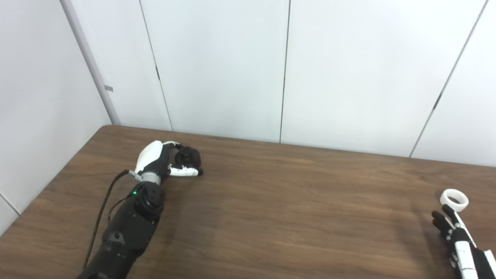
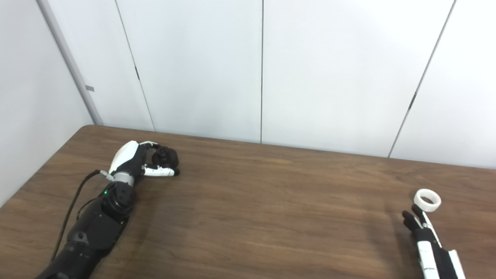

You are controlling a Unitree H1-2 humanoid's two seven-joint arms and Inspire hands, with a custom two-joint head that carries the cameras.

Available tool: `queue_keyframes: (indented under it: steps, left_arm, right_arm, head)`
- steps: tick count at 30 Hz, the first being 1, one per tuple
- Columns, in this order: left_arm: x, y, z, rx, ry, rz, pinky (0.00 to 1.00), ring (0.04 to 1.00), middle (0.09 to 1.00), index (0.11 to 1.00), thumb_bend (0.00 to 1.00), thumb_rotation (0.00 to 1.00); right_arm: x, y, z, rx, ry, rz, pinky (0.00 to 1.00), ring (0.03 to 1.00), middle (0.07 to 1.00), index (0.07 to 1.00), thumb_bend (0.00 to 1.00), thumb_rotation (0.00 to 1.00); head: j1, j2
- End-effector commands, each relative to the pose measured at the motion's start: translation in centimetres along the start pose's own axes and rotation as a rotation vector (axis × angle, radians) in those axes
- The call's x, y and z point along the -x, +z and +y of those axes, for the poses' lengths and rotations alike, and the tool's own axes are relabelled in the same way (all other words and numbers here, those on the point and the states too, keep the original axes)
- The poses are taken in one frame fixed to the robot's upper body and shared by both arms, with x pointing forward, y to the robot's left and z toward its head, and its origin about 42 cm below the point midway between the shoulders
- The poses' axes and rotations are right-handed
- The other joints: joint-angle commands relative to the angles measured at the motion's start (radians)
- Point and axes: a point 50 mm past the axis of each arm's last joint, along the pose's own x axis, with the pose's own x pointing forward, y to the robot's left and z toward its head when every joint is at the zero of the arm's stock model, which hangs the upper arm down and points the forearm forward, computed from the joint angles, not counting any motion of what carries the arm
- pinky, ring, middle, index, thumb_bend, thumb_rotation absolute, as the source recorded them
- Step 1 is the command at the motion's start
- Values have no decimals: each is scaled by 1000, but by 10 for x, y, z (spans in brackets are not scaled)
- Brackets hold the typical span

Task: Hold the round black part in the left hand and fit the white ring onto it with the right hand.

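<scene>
The round black part sits at the far left of the wooden table. My left hand is curled round it, fingers over its top and thumb along its near side, low at the table top. The white ring lies flat on the table at the right edge. My right hand comes in from the bottom right corner with its fingers stretched out and apart. Their tips reach the ring's near rim, and nothing is held. In the right eye view the part and the ring lie far apart.
White wall panels stand close behind the table's far edge and along its left side. A black cable runs beside the left forearm. Bare wood spans the table between the two hands.
</scene>
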Motion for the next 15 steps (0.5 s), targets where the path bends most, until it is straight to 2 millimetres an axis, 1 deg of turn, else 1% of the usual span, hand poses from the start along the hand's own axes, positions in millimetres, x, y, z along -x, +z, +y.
queue_keyframes:
  steps: [1, 6, 15]
  left_arm:
    - [-14, 18, 26, -3, 81, -51, 1000, 979, 921, 765, 942, 262]
    - [-14, 17, 26, -2, 82, -53, 1000, 977, 917, 760, 948, 259]
    - [-14, 18, 26, -22, 83, -41, 1000, 971, 912, 753, 942, 254]
  right_arm:
    - [20, -22, 9, -17, 3, 84, 1000, 933, 915, 949, 499, 1000]
    - [20, -22, 9, -18, 5, 82, 1000, 933, 917, 952, 490, 999]
    - [21, -21, 8, -28, 1, 82, 1000, 931, 913, 950, 509, 988]
  head:
    - [1, 0]
    - [1, 1]
    - [6, 7]
